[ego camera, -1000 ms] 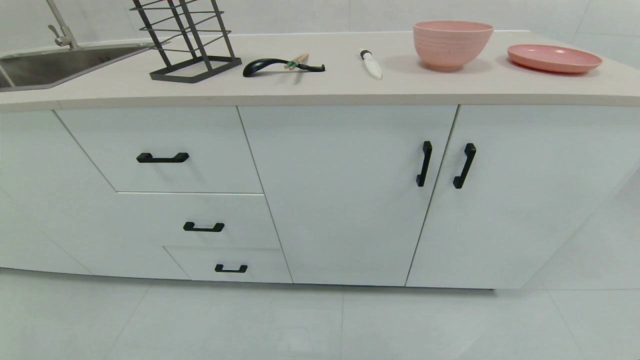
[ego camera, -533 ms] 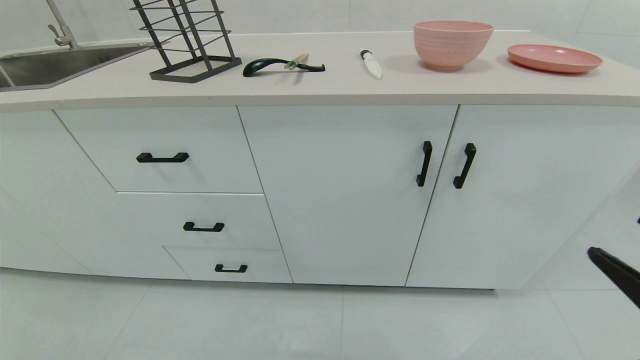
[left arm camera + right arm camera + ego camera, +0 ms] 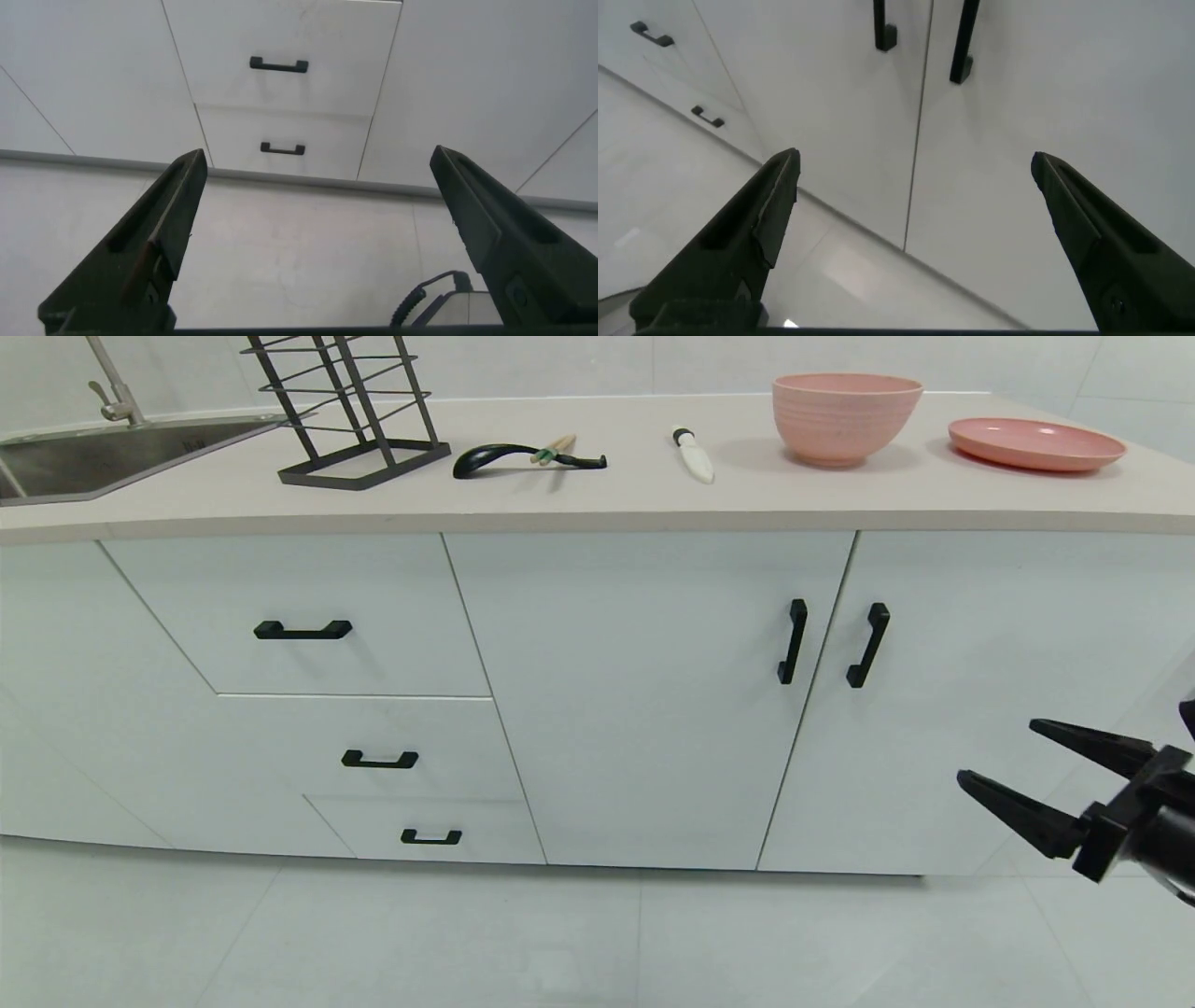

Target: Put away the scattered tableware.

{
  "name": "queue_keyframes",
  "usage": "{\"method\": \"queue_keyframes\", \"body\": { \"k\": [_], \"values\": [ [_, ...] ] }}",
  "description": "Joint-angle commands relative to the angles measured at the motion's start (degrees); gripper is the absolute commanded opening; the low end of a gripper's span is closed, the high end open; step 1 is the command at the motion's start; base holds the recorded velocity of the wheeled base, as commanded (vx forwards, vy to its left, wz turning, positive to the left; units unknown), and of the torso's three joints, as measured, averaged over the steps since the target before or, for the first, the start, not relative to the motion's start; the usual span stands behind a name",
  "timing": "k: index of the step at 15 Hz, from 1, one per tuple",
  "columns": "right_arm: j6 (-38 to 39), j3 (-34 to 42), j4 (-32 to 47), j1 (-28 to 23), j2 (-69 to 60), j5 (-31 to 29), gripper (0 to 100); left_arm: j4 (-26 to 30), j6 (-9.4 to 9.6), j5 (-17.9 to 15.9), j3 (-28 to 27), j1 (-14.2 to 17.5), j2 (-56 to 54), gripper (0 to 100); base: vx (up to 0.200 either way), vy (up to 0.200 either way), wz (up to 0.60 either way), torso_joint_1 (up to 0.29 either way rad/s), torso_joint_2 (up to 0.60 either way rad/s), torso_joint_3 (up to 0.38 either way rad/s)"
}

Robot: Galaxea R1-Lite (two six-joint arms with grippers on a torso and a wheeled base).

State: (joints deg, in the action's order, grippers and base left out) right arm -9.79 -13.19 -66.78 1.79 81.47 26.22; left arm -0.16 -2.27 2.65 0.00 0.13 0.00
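Pink bowl [image 3: 846,418] at one o'clock, pink plate [image 3: 1036,443] at two; all the tableware sits on the worktop [image 3: 934,495], nothing picked up yet.

Right gripper [image 3: 998,751] hangs at four o'clock, low before the cabinet doors [image 3: 653,691], well below the worktop, jaws spread wide and empty; left gripper [image 3: 316,157] faces the lower drawers [image 3: 280,103], jaws wide too; trouble I'd watch: a climb from down here could clip a door handle [image 3: 793,641] or the worktop's edge; black spoon [image 3: 504,457] and chopsticks [image 3: 553,450] lie touching near twelve, so lifting one may drag the other; the flat plate near the three o'clock end could get shoved off; spoon's long axis runs nine-to-three, scoop toward nine; chopsticks slant one-to-seven across its handle; white utensil [image 3: 693,455] runs eleven-to-five, dark end away, pale end toward the front edge.
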Motion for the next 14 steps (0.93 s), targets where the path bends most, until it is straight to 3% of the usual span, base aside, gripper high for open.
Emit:
{"method": "queue_keyframes", "body": {
  "k": [1, 2, 3, 4, 9, 11, 12, 13, 14],
  "values": [
    [-0.8, -7.2, -1.7, 1.2, 9.8, 1.6, 100, -0.1, 0.77, -2.1, 0.0, 0.0, 0.0, 100, 0.0, 0.0, 0.0, 0.0, 0.0, 0.0],
    [-0.8, -8.5, -1.8, 1.5, 10.6, 1.6, 100, -0.8, 1.65, -4.5, -0.1, 0.0, 0.0, 100, 0.0, 0.0, 0.0, 0.0, 0.0, 0.0],
    [-1.2, -8.9, -1.9, 1.5, 10.8, 1.7, 100, -6.7, 0.86, -7.1, -2.1, 0.0, 0.0, 100, 0.0, 0.0, 0.0, 0.0, 0.0, 0.0],
    [-1.5, -8.8, -2.2, 1.5, 11.1, 2.3, 100, -11.1, -0.98, -11.9, -6.9, 0.4, 0.8, 100, 0.0, 0.0, 0.0, 0.0, 0.0, 0.0],
    [-1.5, -12.2, -3.5, 3.3, 14.7, 2.7, 100, -10.4, -0.63, -25.7, -15.3, 0.4, 15.1, 100, 0.0, 0.0, 0.0, 0.0, 0.0, 0.0],
    [-1.5, -11.9, -3.8, 3.4, 14.4, 2.7, 100, -10.5, 0.77, -31.6, -19.9, 0.4, 23.6, 100, 0.0, 0.0, 0.0, 0.0, 0.0, 0.0],
    [-1.5, -11.7, -4.0, 3.4, 14.2, 2.7, 100, -10.9, 2.44, -32.8, -21.6, 0.4, 27.0, 100, 0.0, 0.0, 0.0, 0.0, 0.0, 0.0],
    [-1.5, -11.7, -4.0, 3.4, 14.2, 2.7, 100, -11.0, 2.79, -32.9, -21.8, 0.4, 27.5, 100, 0.0, 0.0, 0.0, 0.0, 0.0, 0.0],
    [-1.5, -10.9, -4.0, 3.5, 12.9, 2.7, 100, -15.4, 4.46, -33.6, -22.0, 0.1, 33.8, 100, 0.0, 0.0, 0.0, 0.0, 0.0, 0.0]
  ]
}}
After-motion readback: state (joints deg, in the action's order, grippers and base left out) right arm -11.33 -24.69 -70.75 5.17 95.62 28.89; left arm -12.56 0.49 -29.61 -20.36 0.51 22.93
